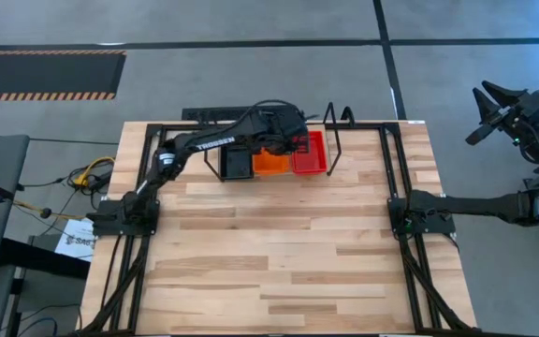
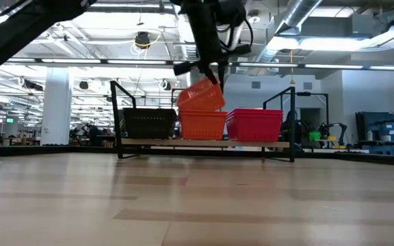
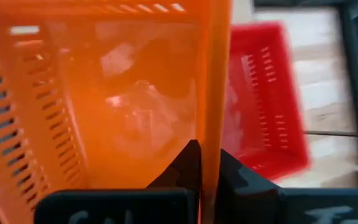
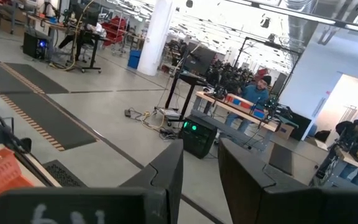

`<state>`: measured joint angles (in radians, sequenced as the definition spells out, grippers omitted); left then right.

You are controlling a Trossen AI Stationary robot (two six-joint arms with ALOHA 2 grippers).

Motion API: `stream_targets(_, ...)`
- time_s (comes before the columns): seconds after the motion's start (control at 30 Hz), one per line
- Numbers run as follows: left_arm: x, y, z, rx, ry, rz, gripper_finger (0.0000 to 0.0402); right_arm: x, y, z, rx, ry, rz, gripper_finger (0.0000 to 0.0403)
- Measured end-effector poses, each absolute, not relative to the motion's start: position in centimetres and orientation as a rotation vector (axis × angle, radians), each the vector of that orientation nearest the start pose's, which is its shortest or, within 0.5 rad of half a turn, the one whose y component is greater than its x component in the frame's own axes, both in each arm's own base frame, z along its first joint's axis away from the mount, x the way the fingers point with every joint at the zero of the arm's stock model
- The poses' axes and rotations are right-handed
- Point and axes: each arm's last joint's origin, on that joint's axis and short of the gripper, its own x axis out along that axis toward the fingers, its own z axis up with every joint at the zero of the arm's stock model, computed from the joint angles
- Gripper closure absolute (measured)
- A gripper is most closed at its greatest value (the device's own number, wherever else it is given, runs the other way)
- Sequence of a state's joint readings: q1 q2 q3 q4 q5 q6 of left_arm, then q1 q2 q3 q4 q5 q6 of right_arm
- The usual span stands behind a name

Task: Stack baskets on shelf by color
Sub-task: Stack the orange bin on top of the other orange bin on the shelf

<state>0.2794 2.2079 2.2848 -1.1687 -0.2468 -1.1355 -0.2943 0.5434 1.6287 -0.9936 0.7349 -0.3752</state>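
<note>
Orange mesh wall pinched between the left gripper's [image 3: 205, 171] fingers [image 3: 185, 163]: grip on one thin side wall of the held basket [image 2: 201, 93].

Held basket: orange, tilted, hanging above the orange stack [image 2: 202, 124] at the shelf's [image 2: 125, 113] middle; whether it touches the stack cannot be told.

Black stack [image 2: 148, 123]: one end of the shelf. Red stack [image 2: 256, 124]: other end.

Handling, judged: light, stiff, thin plastic; wall may flex and the tray may swing from a single-wall pinch. Hold at the rim near mid-wall, lower level so it nests.

Right gripper [image 4: 201, 165]: well away from the shelf, off the table's side, fingers narrowly parted, empty.

Hidden: basket counts per stack hard to make out; arm covers the orange stack from above.
</note>
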Motion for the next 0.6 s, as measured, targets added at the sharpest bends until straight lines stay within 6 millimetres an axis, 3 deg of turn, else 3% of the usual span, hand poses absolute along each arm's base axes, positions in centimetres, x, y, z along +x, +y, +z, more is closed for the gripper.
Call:
stream_targets(0.1,44.9,13.8,29.5,-1.023,0.733,1.036,0.0401,-5.9,-0.2,49.2,-0.322,0.105,-1.032,0.0282)
stream_targets(0.6,44.6,14.3,28.1,-1.078,0.775,1.066,0.0401,-5.9,-0.2,49.0,-0.330,0.134,-1.027,0.0282)
